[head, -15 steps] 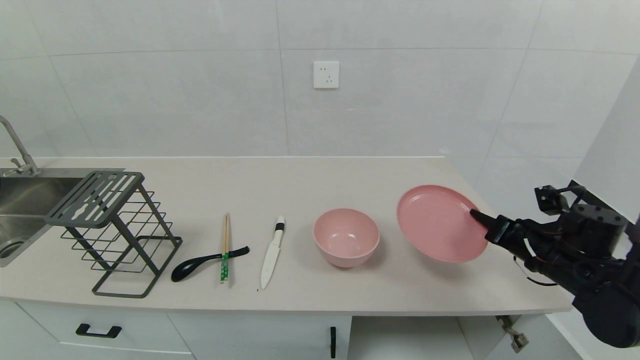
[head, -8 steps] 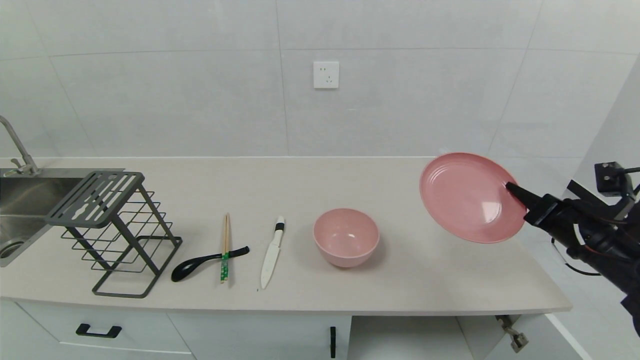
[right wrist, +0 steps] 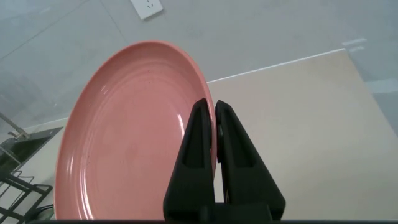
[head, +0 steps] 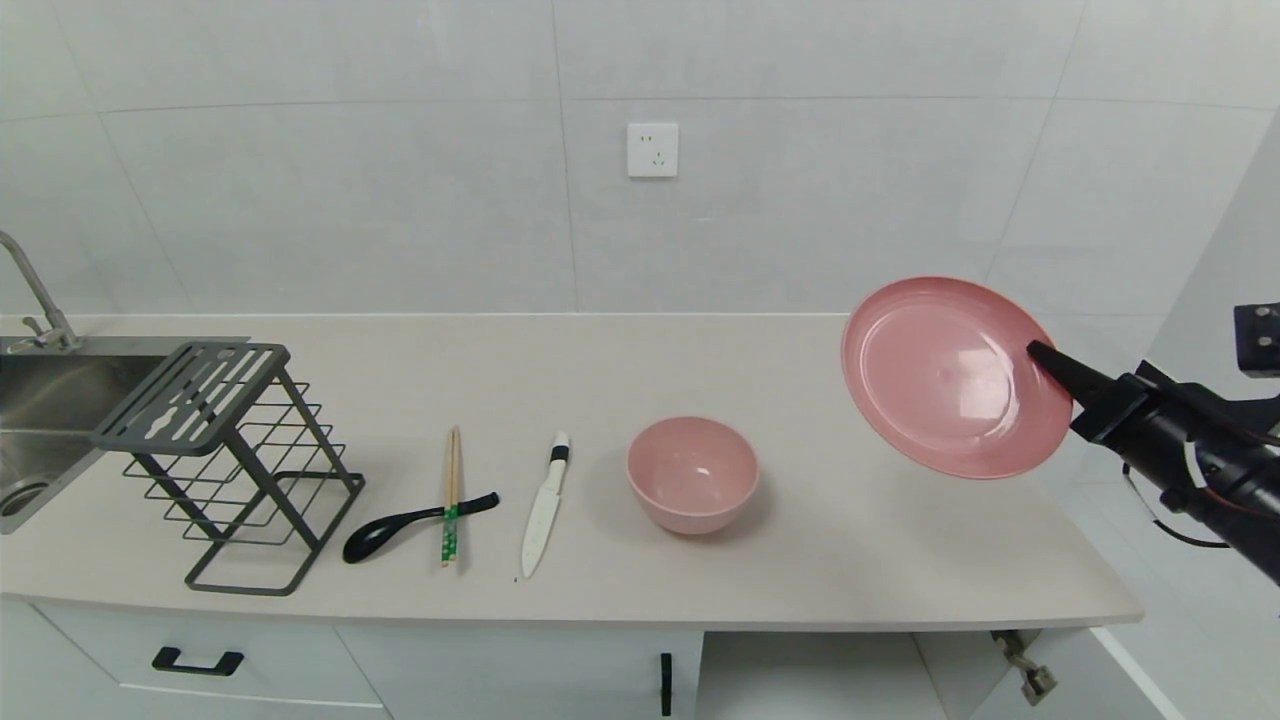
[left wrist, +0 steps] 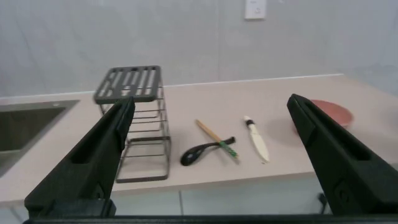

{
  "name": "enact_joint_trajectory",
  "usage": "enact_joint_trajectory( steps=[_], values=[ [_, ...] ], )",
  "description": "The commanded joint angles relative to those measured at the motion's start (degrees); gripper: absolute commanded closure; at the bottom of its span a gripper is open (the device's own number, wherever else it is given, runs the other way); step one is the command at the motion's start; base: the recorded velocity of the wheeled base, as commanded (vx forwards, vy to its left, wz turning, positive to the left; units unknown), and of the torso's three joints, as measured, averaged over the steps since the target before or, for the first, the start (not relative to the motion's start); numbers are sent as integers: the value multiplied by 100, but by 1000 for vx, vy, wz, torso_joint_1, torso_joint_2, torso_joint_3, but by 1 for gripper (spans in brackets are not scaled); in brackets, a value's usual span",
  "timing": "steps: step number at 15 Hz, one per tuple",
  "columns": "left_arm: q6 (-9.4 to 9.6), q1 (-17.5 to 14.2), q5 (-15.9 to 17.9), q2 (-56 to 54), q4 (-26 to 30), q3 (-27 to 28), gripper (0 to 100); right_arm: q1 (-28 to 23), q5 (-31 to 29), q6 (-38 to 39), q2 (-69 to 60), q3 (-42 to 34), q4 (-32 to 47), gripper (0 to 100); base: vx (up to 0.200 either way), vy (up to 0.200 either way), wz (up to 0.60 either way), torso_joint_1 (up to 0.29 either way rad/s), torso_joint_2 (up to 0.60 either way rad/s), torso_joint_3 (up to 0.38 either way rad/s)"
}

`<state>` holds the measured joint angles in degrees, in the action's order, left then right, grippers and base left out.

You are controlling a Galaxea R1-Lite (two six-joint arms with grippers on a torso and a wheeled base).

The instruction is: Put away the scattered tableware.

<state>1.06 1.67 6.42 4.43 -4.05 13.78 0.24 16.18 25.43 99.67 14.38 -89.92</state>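
right gripper aloft, clamped on plate rim; left gripper — jaws wide

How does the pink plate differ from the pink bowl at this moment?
The plate is in the air, tilted, its rim clamped in the right gripper; the bowl stands upright on the counter, untouched. The plate is wide and shallow; the bowl is narrower and deep. Both are pink.

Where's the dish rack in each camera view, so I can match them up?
Head view: dish rack on the counter, next to the sink.
Left wrist view: dish rack at the counter's sink end.
Right wrist view: a corner of the dish rack, beyond the plate.
Shared landmark: the wall socket.
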Motion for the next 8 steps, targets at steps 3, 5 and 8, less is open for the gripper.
enact_joint_trajectory(
  steps=[3,5,8],
  values=[
    [-132,343,676,1992,97,890,0,55,-1,-126,-176,-32,-8,100,0,0,0,0,0,0],
    [219,343,1230,2686,88,934,0,72,-1,-451,-202,-94,-8,100,0,0,0,0,0,0],
    [298,729,1555,4066,-474,1110,0,90,8,-451,-211,-182,-8,100,0,0,0,0,0,0]
  ],
)
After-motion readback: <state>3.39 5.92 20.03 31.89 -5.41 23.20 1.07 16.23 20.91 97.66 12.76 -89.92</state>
